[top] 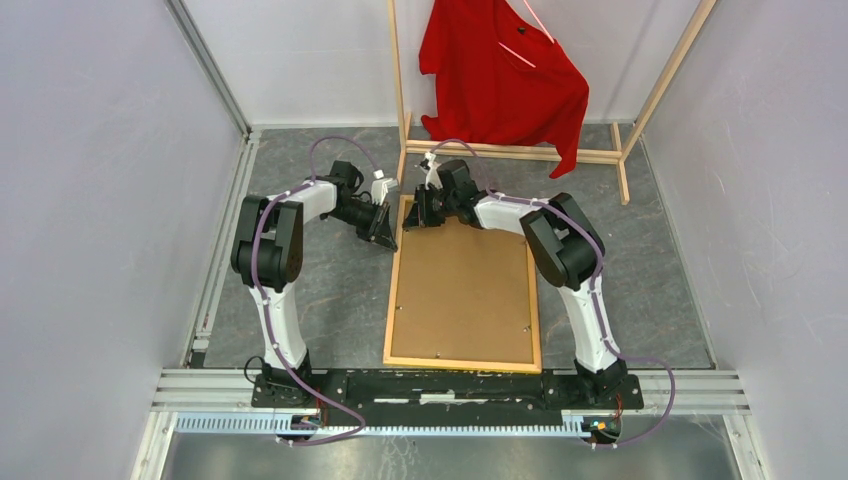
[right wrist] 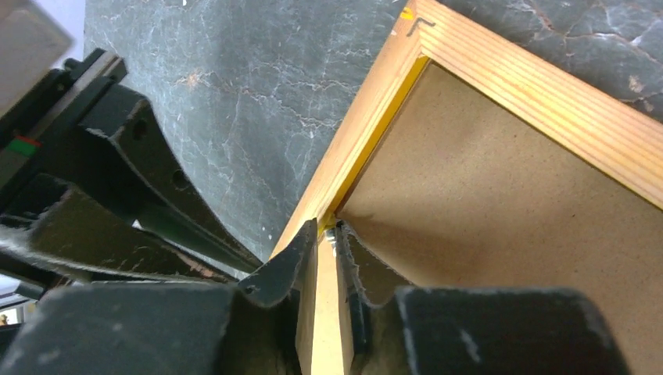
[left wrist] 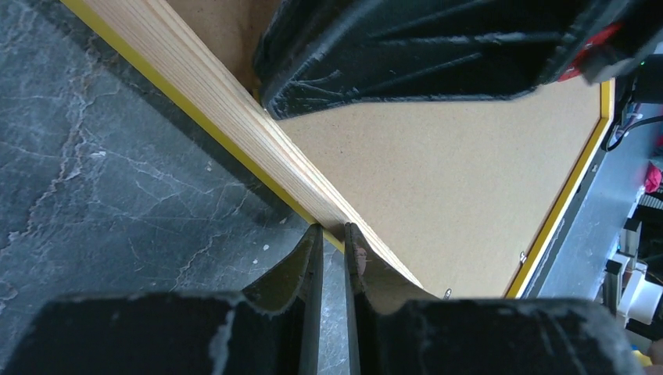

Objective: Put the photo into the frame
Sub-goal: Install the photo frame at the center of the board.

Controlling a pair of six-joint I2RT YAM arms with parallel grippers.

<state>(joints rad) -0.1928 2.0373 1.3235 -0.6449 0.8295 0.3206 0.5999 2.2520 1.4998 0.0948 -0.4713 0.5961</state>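
The frame point(top: 392, 310) lies back up on the table, light wood rails with a yellow edge, and the plain brown backing board point(top: 465, 285) fills it. The photo is hidden. My right gripper point(top: 412, 220) is at the frame's far left corner. In the right wrist view it point(right wrist: 327, 226) is shut at the left rail point(right wrist: 367, 125), with a small metal tab between its fingers. My left gripper point(top: 385, 235) is just outside that same rail. In the left wrist view it point(left wrist: 331, 228) is shut and empty, tips against the rail's yellow edge point(left wrist: 234, 101).
A wooden clothes rack point(top: 520, 152) with a red shirt point(top: 500, 70) stands right behind the frame's far end. White walls close in both sides. The two grippers are close together at the corner; the right one point(left wrist: 438, 47) fills the top of the left wrist view.
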